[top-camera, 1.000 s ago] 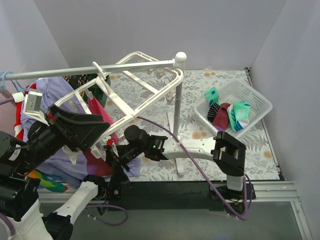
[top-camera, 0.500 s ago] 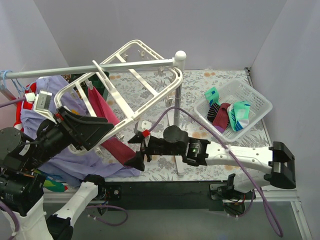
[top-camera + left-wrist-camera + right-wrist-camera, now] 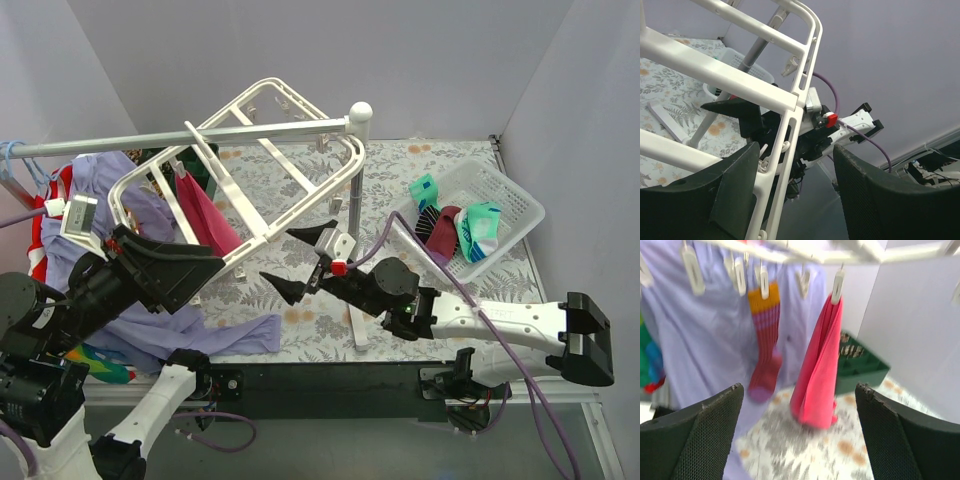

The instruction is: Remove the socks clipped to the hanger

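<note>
The white hanger (image 3: 285, 160) hangs tilted from the rail. It also shows in the left wrist view (image 3: 790, 100) and along the top of the right wrist view (image 3: 790, 247). A magenta-pink sock (image 3: 205, 215) (image 3: 817, 370) and a red-striped sock with an orange cuff and a purple toe (image 3: 765, 345) hang from its clips. My left gripper (image 3: 205, 262) (image 3: 795, 150) is open, with the frame's near rail between its jaws, close to the left finger. My right gripper (image 3: 277, 255) (image 3: 799, 387) is open wide and empty, facing the pink sock from a short distance.
A white mesh basket (image 3: 520, 200) at the right holds teal and dark striped socks. The grey rail (image 3: 150, 140) and its pole (image 3: 352, 230) stand mid-table. A lavender shirt (image 3: 150, 320), a rainbow garment (image 3: 95, 360) and a green box (image 3: 860, 365) are at the left.
My left gripper has moved down slightly. My right gripper has moved from low under the frame out to the right and up, and now faces the pink sock.
</note>
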Controlling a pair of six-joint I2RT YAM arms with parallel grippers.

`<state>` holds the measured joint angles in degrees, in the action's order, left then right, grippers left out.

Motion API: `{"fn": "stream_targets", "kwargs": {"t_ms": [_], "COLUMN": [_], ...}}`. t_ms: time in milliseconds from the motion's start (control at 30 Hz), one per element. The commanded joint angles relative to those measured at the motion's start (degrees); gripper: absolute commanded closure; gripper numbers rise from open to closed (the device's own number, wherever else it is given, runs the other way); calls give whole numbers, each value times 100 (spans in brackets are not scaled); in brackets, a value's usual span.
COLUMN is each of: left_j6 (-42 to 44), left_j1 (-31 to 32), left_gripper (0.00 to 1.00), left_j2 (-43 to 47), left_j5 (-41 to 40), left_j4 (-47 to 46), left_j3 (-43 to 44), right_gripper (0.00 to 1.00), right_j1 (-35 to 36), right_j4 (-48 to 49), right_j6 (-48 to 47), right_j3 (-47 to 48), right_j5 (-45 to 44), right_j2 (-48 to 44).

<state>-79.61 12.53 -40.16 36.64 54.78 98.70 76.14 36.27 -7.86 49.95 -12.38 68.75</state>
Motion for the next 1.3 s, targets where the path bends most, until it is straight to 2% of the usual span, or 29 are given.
{"fn": "stream_targets", "kwargs": {"t_ms": [0,100,200,467,567,767,800,900,1167,1267], "left_j6": [-159,-186,-212,-239,-256,-344,-344,-327,-362,-353], "left_j1": [3,3,-5,3,3,-5,3,3,-5,3], "left_gripper": [42,42,42,42,42,42,42,42,42,42], "left_j2": [35,70,96,123,123,105,96,17,-44,-27], "left_j5": [97,97,132,185,194,299,308,291,361,343], "left_j4": [58,94,138,217,199,182,199,313,296,287], "left_j3": [-105,-87,-78,-70,-70,-17,53,237,396,414], "right_gripper": [7,11,11,9,12,25,32,43,53,53], "right_j1": [-3,-3,-3,6,-3,-3,-3,6,-3,-37], "right_j4": [2602,3315,3789,3949,3905,3835,3843,3896,4002,3940], "right_j6": [-796,-902,-1033,-1051,-920,-287,-182,327,1233,1575], "right_j3": [154,321,541,1314,1551,1842,1877,1930,2080,2106], "right_j5": [-160,95,254,535,797,1001,1036,1159,1431,1580], "right_j2": [340,648,929,1404,1553,1808,1843,1966,2143,2099]}}
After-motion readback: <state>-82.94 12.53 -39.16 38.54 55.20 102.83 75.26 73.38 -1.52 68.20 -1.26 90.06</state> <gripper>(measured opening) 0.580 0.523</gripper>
